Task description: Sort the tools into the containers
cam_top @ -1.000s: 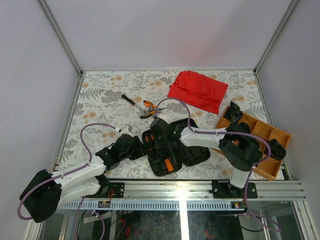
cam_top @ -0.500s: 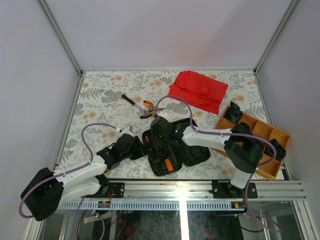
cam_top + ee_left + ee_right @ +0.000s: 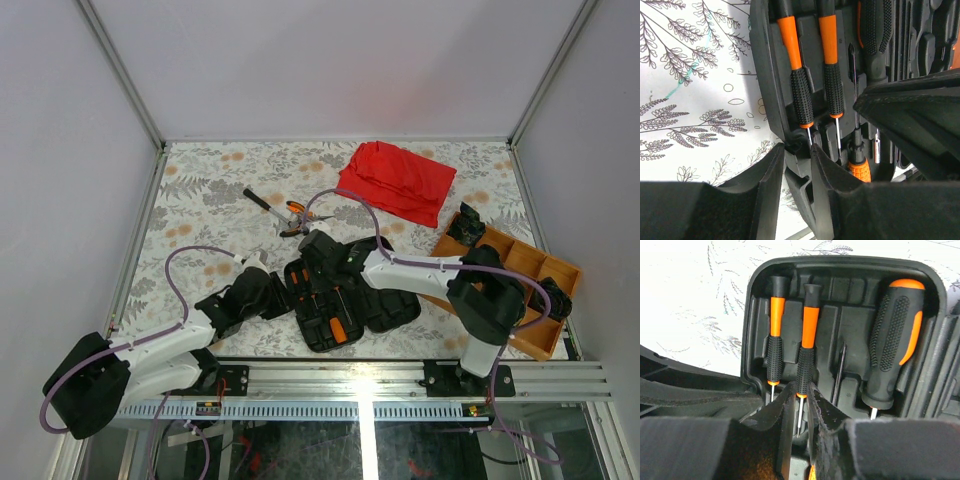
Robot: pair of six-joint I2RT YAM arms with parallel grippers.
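Observation:
The black case lies open near the front middle of the table. My left gripper is shut on its left edge; in the left wrist view the case wall runs down between my fingers. Two slim screwdrivers lie in their slots. My right gripper is shut around the lower handle of the second slim screwdriver, which lies in its slot beside the first. A fat black-and-orange driver sits to the right. Orange-handled pliers and a black-handled driver lie on the table behind the case.
A red cloth is bunched at the back right. A wooden compartment tray with dark items stands at the right edge. Metal frame rails border the patterned table.
The right gripper opened and came together again on the second slim screwdriver, shifting slightly over the case. The left gripper tightened on the case edge.

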